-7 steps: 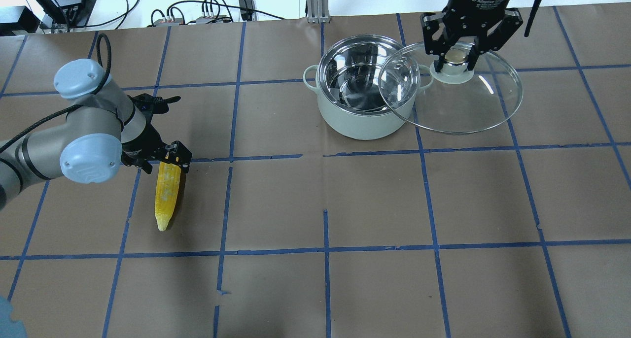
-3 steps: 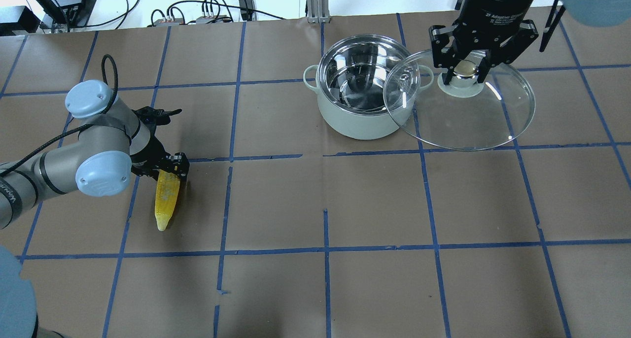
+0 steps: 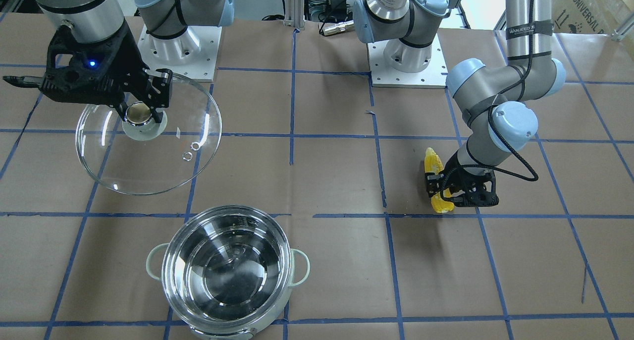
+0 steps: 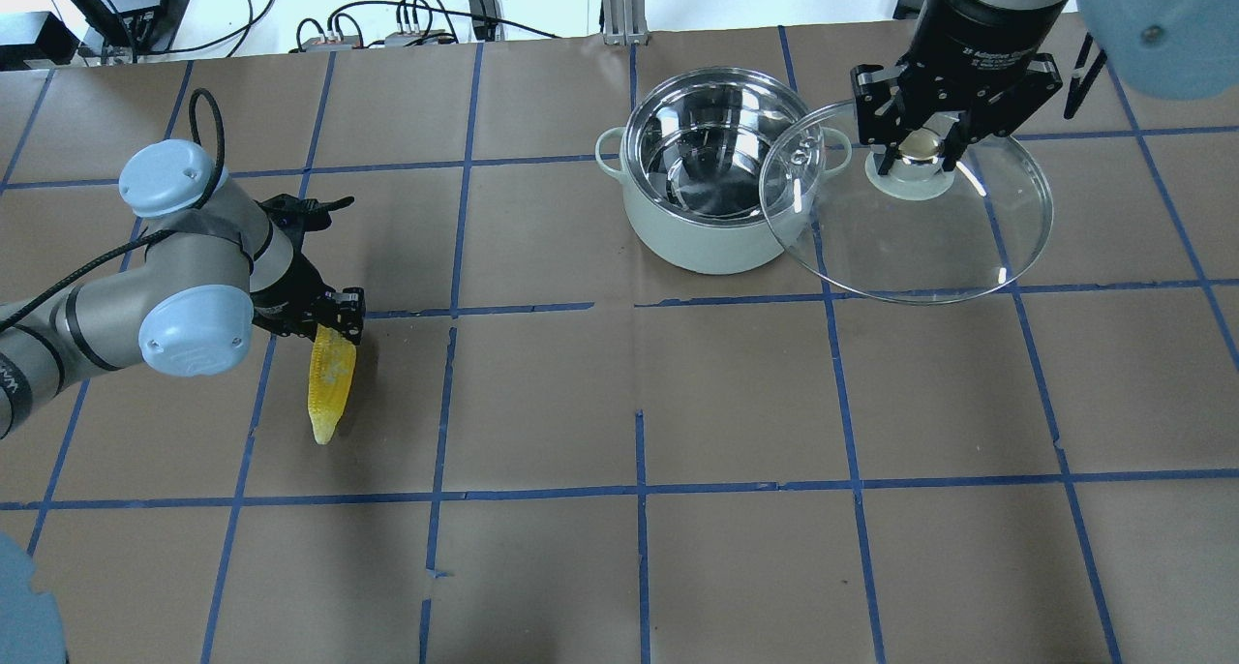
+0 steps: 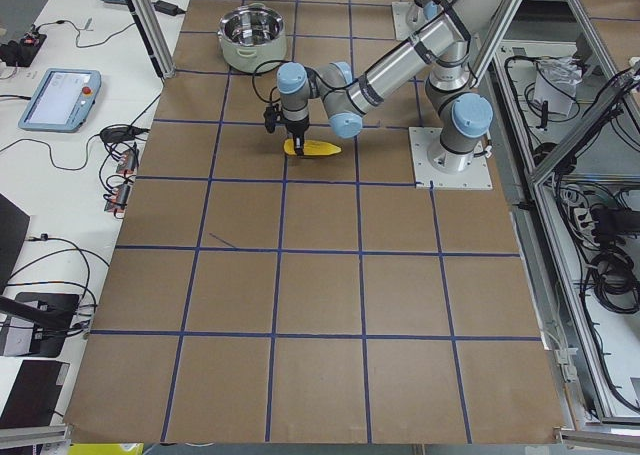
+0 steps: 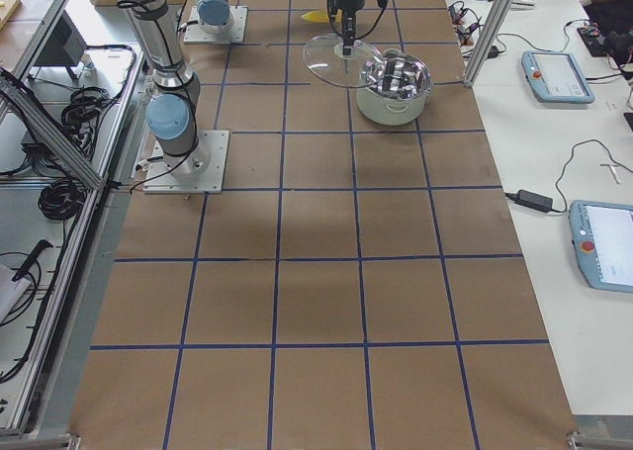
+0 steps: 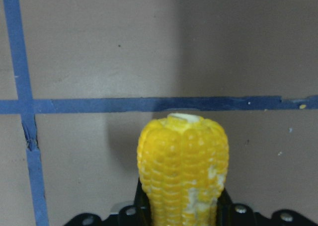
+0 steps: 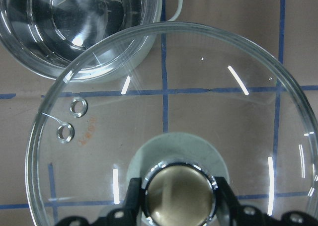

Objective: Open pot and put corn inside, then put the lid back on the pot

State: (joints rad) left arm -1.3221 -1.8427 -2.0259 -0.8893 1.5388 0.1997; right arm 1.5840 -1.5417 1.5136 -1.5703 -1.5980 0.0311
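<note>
Lifting the corn clear before swinging it right matters: the left gripper is closing on only its blunt end at the left of the table, well apart from the open pot, so the pointed end may sag. The right gripper, clamped on the knob of the lid, should hold it right of the pot's mouth.

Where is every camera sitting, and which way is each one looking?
Front-facing: across the table, facing the robot, looking down; both arm bases show.
Overhead: behind the robot, looking forward and down; left hand closes on corn, right hand grips lid.
Exterior left: table's end, left arm nearest.
Exterior right: other end, right arm nearest.
Left wrist: looks at corn.
Right wrist: looks down through lid at pot.
Shared: front-facing and overhead both show pot, lid, corn, flipped sideways.
</note>
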